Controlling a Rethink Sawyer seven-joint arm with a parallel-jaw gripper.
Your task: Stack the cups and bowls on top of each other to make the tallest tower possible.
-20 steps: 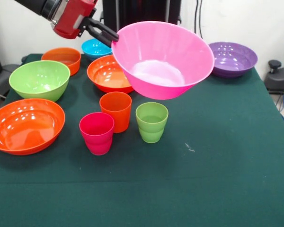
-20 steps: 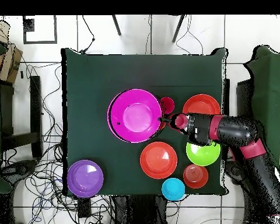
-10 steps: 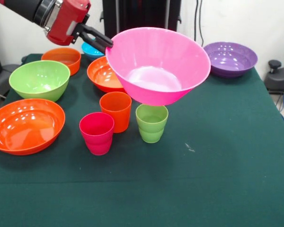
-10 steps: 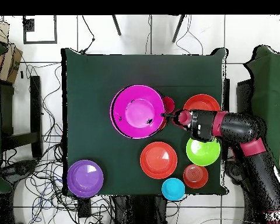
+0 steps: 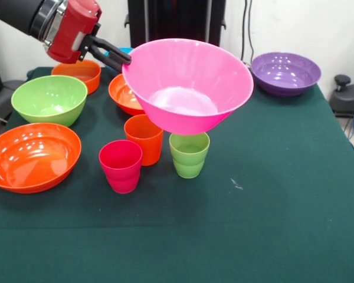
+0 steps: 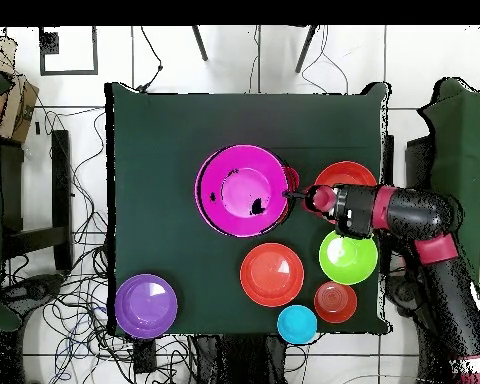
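Large pink bowl (image 5: 189, 82) is gripped at its rim by gripper (image 5: 125, 57), held tilted above orange cup (image 5: 144, 138) & green cup (image 5: 189, 153).

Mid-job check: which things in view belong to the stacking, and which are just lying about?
Belonging to the job:
pink bowl, held in the gripper
orange cup, green cup, magenta cup
green bowl, purple bowl, wide orange bowl

Lying about:
cables on the floor
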